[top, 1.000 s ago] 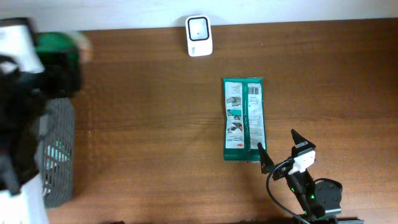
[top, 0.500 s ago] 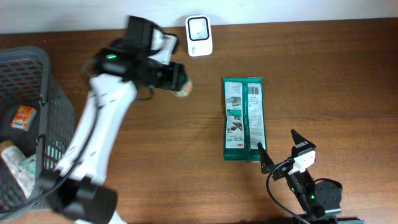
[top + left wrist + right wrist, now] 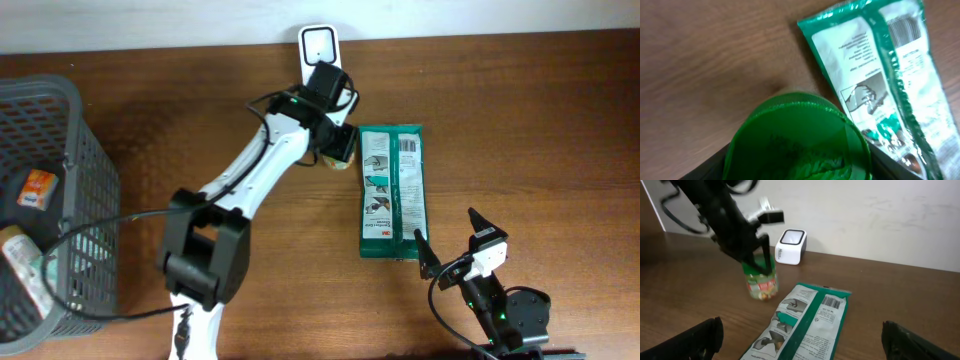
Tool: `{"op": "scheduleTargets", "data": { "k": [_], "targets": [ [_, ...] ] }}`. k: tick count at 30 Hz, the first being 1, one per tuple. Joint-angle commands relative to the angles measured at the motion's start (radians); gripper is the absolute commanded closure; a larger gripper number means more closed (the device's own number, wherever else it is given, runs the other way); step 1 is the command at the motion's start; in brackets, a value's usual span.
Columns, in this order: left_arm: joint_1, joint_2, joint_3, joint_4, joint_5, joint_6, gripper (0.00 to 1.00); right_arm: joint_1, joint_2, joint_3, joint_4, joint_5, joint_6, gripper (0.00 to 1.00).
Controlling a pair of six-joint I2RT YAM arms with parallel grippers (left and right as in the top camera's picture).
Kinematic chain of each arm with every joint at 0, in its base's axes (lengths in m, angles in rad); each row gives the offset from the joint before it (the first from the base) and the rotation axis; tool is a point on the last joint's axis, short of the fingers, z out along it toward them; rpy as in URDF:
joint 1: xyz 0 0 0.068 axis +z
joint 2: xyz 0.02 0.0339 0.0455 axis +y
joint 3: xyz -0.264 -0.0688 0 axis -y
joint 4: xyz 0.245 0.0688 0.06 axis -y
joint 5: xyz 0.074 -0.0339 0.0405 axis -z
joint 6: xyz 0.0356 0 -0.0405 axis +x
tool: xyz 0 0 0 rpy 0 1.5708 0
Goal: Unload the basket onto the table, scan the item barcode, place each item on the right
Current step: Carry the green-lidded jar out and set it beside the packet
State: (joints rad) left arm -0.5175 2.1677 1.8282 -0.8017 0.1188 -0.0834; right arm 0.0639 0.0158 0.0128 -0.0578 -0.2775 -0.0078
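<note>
Overhead, the left end effector (image 3: 335, 143) is clamped on a small clear jar with a green screw lid (image 3: 340, 152). It holds the jar by the lid, just in front of the white box-shaped barcode scanner (image 3: 320, 45) at the far edge of the brown wooden table (image 3: 540, 100). The grip up top probably leaves the label free to be turned toward the scanner's window. The jar hangs upright, and I cannot tell whether its base touches the table.

Just beside it lies a flat green and white plastic packet (image 3: 392, 190), barcode side up, likely set out for scanning. The right end effector (image 3: 444, 222) sits idle near the packet's lower corner, fingers wide apart and holding nothing. A grey plastic mesh basket (image 3: 75, 190) at the left holds further goods.

The packet's black barcode is plain, with instruction drawings beside it. Its small print and red logo are too fine to read, as is the jar's label.
</note>
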Motion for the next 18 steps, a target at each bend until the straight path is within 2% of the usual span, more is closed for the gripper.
{"op": "scheduleTargets", "data": {
  "k": [1,2,3,5,8,15,18],
  "targets": [
    [-0.010,0.045,0.004,0.032,-0.012,-0.036,0.53,-0.005,-0.007,0.001,-0.014,0.001,-0.003,0.02],
    [-0.010,0.052,0.004,0.035,-0.013,-0.036,0.52,-0.005,-0.007,0.001,-0.014,0.001,-0.003,0.02],
    [-0.010,0.056,0.004,0.039,-0.012,-0.036,0.48,-0.005,-0.007,0.001,-0.014,0.001,-0.003,0.02],
    [-0.010,0.058,0.004,0.044,-0.012,-0.036,0.32,-0.005,-0.007,0.001,-0.014,0.001,-0.003,0.02],
    [-0.010,0.055,0.010,0.049,-0.011,-0.036,0.22,-0.005,-0.007,0.001,-0.014,0.001,-0.003,0.02],
    [0.026,-0.057,0.163,-0.062,-0.027,-0.028,0.18,-0.005,-0.007,0.001,-0.014,0.001,-0.003,0.02],
    [0.072,-0.174,0.266,-0.171,-0.116,-0.028,0.18,-0.005,-0.007,0.001,-0.014,0.001,-0.003,0.02]
  ]
}}
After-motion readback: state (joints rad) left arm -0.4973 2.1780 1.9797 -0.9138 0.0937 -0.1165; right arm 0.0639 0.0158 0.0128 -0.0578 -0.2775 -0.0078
